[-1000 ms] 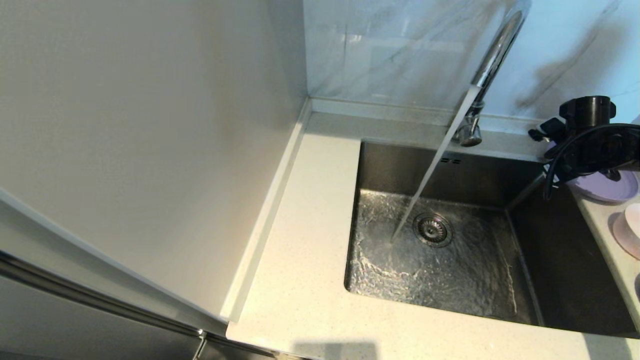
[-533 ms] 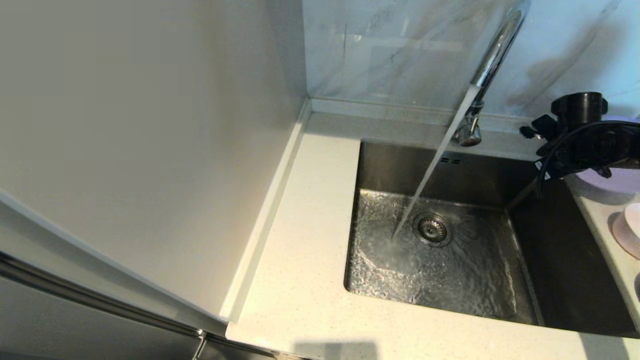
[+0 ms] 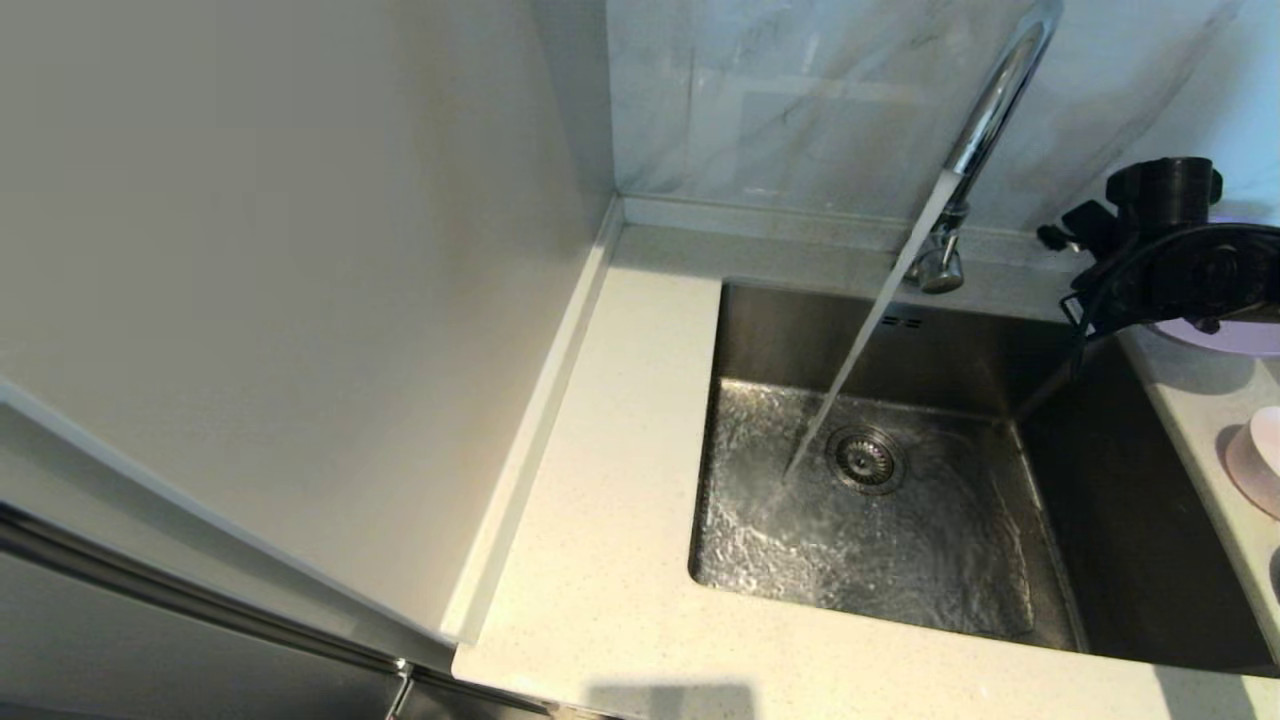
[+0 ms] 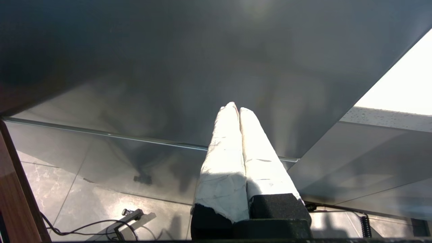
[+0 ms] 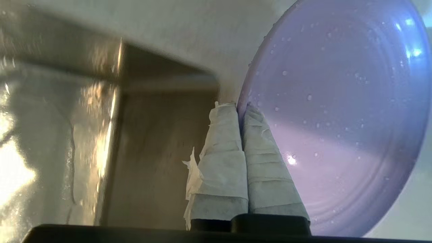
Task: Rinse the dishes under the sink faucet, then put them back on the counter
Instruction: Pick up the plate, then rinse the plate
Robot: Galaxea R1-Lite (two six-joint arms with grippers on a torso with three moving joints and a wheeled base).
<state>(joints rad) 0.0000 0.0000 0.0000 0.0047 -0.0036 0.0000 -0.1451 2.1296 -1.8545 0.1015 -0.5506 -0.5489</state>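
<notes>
Your right gripper [image 5: 239, 105] is pinched tight on the edge of the lavender plate [image 5: 337, 111], and the plate is wet with little drops. In the head view the right arm sits at the far right of the sink [image 3: 1100, 540], and the plate [image 3: 1225, 338] peeks out under it, over the counter [image 3: 1195, 400] on that side. Water runs from the faucet [image 3: 985, 120] in a slanted stream [image 3: 870, 330] and hits the sink floor just beside the drain [image 3: 864, 458]. The small pale bowl [image 3: 1268, 428] sits on the right counter, near the plate but apart from it. Your left gripper [image 4: 237, 107] is down below the counter with its two wrapped fingers pressed together, holding nothing, and it does not show in the head view.
</notes>
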